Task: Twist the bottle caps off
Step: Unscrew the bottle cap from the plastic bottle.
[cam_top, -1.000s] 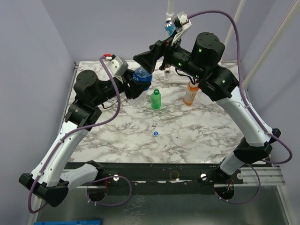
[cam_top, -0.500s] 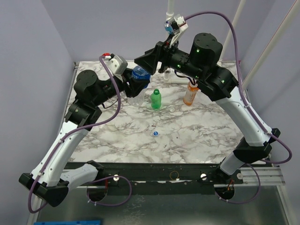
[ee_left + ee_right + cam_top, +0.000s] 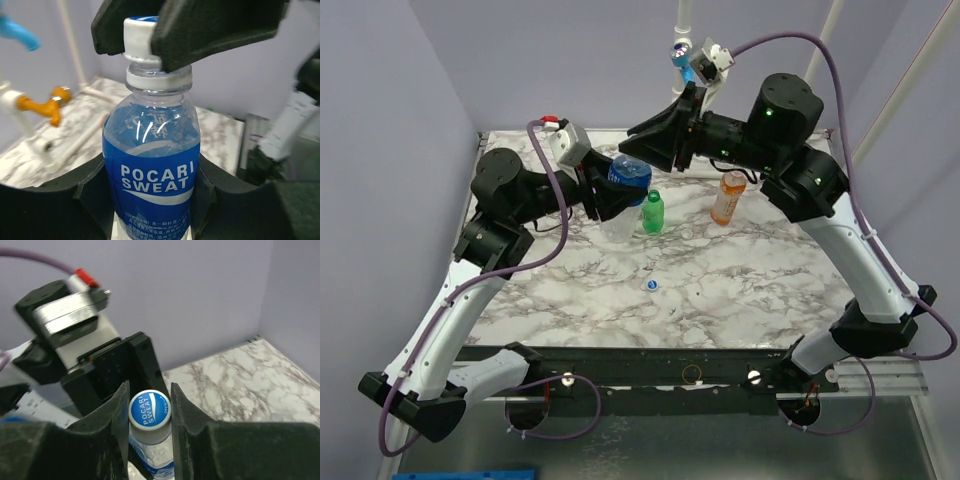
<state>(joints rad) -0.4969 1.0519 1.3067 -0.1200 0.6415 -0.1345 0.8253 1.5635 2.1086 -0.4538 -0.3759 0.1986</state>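
top view / left tool: closed round the body of the blue-label bottle; could not tell whether the bottle's base touched the bench
top view / right tool: sat right at the bottle's top end, facing the left tool; the grip itself was hidden from this angle
top view / green bottle: upright on the bench, just right of the left tool, not touching it
top view / orange bottle: upright, to the right of both tools, under the right arm
top view / loose cap: lay on the bench on the near side of both tools, well apart from them
left wrist view / left tool: fingers pressed on both sides of the blue label, bottle upright between them
left wrist view / bottle cap: white, on the neck, above the left tool; right tool's fingers clamped on it from both sides
left wrist view / pipe fittings: orange and blue, far back, left of the tool
right wrist view / right tool: narrowed down onto the bottle cap, both fingers touching its rim, printed top facing up
right wrist view / left tool: black body just behind the bottle
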